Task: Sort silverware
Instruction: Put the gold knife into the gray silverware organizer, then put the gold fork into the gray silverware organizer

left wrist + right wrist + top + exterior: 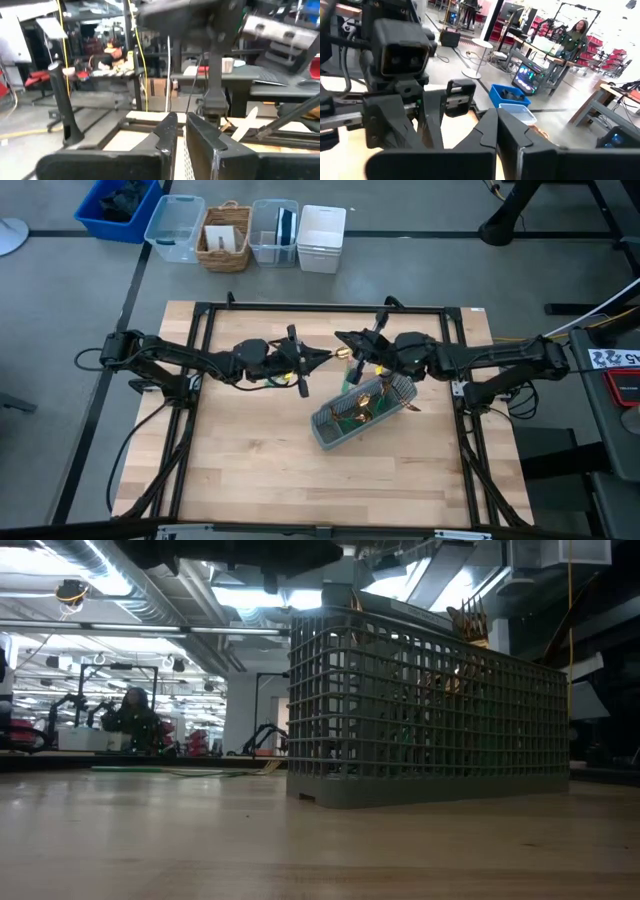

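Both arms meet nose to nose above the table, just behind the grey caddy [362, 413]. The left gripper [322, 357] has its fingers [167, 134] drawn nearly together, and the high view shows a gold tip at its nose, but I cannot tell whether it is pinching a utensil there, nor whether the gold tip is a fork, spoon or knife. The right gripper [345, 340] is closed, its fingers [492, 131] pressed flat together in its own wrist view with nothing visible between them (so it may have shut on air, or on a sliver hidden from that camera). Some of the silverware [366, 402] stands in the caddy, gold heads up, teal handles down inside, and more lies on the table behind it. Whether this is a handover I cannot tell, as I can't make out if anything is held between the grippers. Risks: if there is a piece in the left gripper and it lets go when the right fingers have missed it, it drops to the table or bounces off the caddy rim. The two grippers are nearly touching, so a small misalignment could knock them together. A thin, slick handle can also swing in a light pinch.
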{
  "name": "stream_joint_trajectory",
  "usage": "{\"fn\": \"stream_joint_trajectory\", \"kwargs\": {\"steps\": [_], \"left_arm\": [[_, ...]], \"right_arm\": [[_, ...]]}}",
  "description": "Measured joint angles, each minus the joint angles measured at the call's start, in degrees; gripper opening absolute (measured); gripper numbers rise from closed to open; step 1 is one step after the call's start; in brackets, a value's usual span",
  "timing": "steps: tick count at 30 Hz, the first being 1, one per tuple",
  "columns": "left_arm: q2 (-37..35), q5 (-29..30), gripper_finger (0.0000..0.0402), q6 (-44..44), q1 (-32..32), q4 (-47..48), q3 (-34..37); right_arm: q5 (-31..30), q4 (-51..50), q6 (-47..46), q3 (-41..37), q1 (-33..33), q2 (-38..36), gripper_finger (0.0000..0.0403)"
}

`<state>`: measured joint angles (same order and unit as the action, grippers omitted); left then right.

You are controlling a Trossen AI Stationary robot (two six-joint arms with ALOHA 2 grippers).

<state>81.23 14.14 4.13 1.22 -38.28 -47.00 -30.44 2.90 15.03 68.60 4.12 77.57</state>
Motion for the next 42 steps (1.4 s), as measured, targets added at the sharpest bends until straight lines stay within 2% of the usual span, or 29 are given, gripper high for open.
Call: {"fn": "stream_joint_trajectory", "kwargs": {"steps": [16,25,36,42], "left_arm": [[0.0,0.0,0.0031,-4.1,1.9,4.8,0.0],[0.0,0.0,0.0031,-3.3,2.5,16.3,0.0],[0.0,0.1,0.0032,-2.6,6.3,28.6,0.0],[0.0,0.1,0.0031,-5.8,9.8,40.7,0.0]], "right_arm": [[0.0,-7.5,-0.2,0.0,0.0,-3.1,0.0011],[0.0,-10.3,-0.1,0.0,0.0,-3.6,0.0012],[0.0,-17.7,-0.2,0.0,0.0,-10.4,0.0012],[-6.2,-24.3,-0.2,0.0,0.0,-12.9,0.0012]]}}
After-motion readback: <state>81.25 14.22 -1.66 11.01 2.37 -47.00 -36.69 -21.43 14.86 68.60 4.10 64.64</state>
